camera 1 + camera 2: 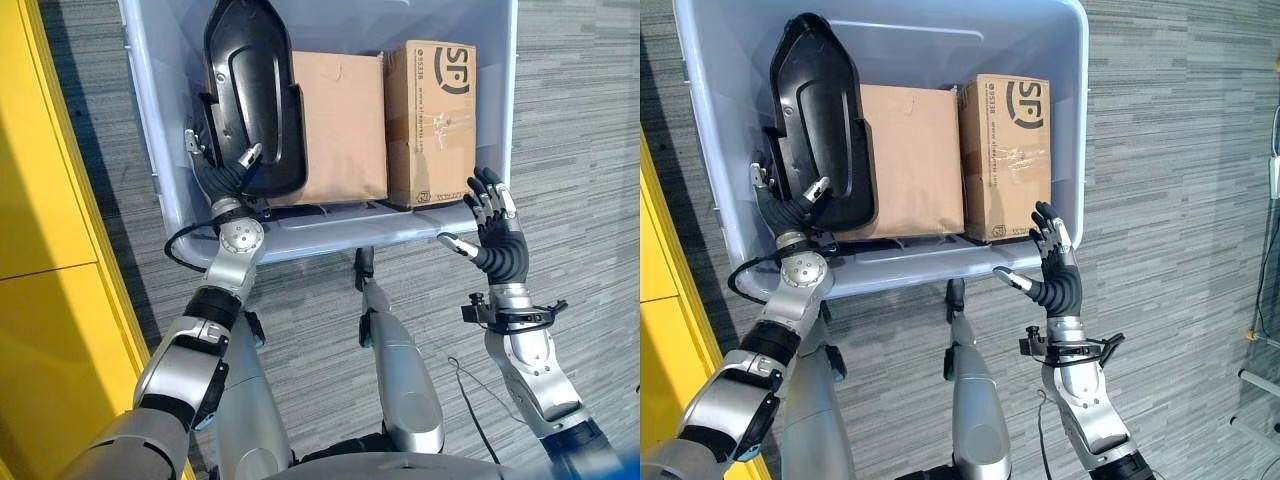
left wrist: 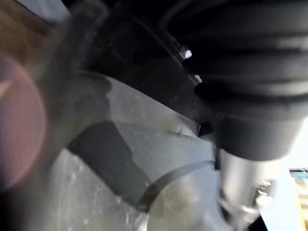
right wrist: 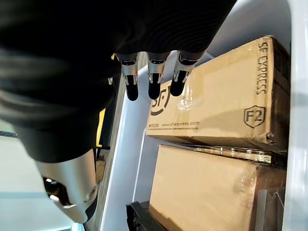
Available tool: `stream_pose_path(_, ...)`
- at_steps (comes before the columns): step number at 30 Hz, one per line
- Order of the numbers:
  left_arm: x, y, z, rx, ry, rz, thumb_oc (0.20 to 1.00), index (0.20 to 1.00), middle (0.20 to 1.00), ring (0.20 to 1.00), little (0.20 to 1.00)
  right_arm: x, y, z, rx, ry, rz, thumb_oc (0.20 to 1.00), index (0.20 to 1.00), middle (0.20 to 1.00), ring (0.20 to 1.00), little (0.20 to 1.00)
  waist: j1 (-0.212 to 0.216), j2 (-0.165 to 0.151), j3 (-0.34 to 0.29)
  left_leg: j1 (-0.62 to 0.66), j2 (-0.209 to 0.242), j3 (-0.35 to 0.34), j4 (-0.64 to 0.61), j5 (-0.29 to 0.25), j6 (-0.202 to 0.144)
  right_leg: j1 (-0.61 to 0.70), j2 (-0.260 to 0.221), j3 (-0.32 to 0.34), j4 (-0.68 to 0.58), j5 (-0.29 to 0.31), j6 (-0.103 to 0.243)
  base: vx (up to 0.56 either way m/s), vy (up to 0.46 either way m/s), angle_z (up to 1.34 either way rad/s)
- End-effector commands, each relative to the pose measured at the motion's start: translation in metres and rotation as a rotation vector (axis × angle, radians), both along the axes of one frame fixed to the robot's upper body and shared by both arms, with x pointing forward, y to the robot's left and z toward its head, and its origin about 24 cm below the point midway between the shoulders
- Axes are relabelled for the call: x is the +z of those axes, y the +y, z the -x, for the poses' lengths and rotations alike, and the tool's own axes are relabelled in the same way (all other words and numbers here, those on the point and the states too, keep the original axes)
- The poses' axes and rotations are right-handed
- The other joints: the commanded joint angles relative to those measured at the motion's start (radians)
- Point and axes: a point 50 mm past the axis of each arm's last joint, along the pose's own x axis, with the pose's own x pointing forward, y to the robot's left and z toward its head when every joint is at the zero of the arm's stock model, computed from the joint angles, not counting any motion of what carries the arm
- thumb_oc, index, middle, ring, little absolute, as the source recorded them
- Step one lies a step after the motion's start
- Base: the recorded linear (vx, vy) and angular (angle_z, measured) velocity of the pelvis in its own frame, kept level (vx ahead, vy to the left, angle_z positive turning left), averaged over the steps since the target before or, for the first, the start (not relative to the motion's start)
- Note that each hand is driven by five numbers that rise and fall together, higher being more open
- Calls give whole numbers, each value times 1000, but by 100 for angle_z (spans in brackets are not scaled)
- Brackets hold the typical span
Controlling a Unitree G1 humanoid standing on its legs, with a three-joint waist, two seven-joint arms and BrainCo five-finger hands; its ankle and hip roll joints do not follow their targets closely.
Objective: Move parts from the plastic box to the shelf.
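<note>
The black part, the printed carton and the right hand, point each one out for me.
black part (image 1: 250,80), left eye view, its ribbed back.
printed carton (image 1: 1005,150), right eye view, its top face.
right hand (image 1: 497,245), left eye view, its palm.

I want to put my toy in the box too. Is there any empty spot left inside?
Yes: the far end of the plastic box, beyond the two cardboard boxes, is bare. Nearer, it's crowded: the boxes sit side by side, with the black part at the left hand beside them. The right hand hovers open at the near rim.

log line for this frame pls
left hand: open, at black part, in plastic box | right hand: open, near box rim | two cardboard boxes inside
</note>
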Motion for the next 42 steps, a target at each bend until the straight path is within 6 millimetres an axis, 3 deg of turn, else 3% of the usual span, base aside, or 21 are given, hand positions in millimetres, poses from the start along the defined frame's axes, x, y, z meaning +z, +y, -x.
stream_pose_path(1,19,56,-1,183,24,-19,752,752,752,752,752,20,-15,5,-26,-119,-37,1000,1000,1000,1000,1000,27,-65,6,77,67,-7,-2,-12,-35,-15,-63,59,59,82,27,0,0,0)
stream_pose_path(2,18,53,-4,173,42,-23,200,200,200,200,200,20,-15,5,-19,-115,-39,1000,1000,1000,1000,1000,25,-66,5,73,68,-10,1,-11,-35,-15,-63,58,59,82,27,-1,14,4)
stream_pose_path(11,16,37,-1,93,38,-124,200,200,200,200,200,19,-21,7,-47,-110,-21,1000,1000,1000,1000,1000,32,-48,1,83,59,-11,-4,-13,-32,-7,-63,59,62,77,25,-1,10,3)
stream_pose_path(24,-5,26,38,30,0,-255,200,200,200,200,200,14,-26,-1,-94,-85,3,1000,1000,1000,1000,1000,91,35,-64,211,45,5,-64,-7,-33,82,-87,52,56,63,28,11,16,-2)
stream_pose_path(32,29,23,60,-30,-162,-427,200,200,200,200,200,14,-30,-6,-101,-74,11,1000,1000,1000,1000,1000,115,101,-140,330,45,14,-111,-1,-35,156,-101,56,59,37,24,49,17,2)
stream_pose_path(36,42,14,77,-188,-310,-258,200,200,200,200,200,10,-32,-5,-90,-49,4,1000,1000,1000,1000,1000,120,133,-180,397,63,11,-108,-13,-35,200,-90,66,96,-8,12,69,-44,-2)
stream_pose_path(39,35,13,91,-300,-325,-160,200,200,200,200,200,5,-34,-2,-78,-17,17,1000,1000,1000,1000,1000,122,157,-199,448,80,12,-103,-20,-36,232,-73,69,138,-53,2,64,-76,-8)
stream_pose_path(42,14,16,111,-424,-252,-86,200,200,200,200,200,-1,-35,0,-42,23,58,1000,1000,1000,1000,1000,132,196,-235,523,114,2,-94,-17,-33,262,-29,73,245,-135,-22,30,-157,-8)
